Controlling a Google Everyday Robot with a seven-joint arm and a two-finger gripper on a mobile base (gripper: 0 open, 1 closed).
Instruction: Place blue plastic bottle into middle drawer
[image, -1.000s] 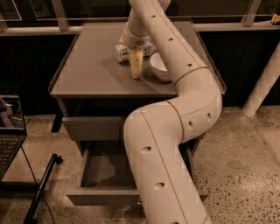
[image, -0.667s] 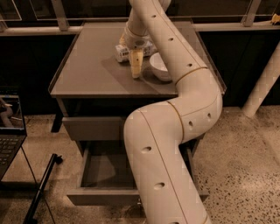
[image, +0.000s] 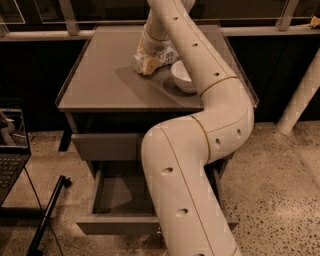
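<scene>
table (image: 95, 85): grey, carried bottle (image: 142, 64) near bowl (image: 181, 77)
gripper (image: 152, 52): at bottle, grip could not be told
risk: loose hold might drop bottle short of open drawer (image: 117, 224)

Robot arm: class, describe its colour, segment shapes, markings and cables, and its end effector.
The arm is cream-white, built of thick, smooth, rounded tube segments. Small dark round holes dot its sides, and thin tan rings mark the joints. No loose cables show. The end effector, over the cabinet top beside the white bowl, looks narrower and cream too; finer detail cannot be told.
</scene>
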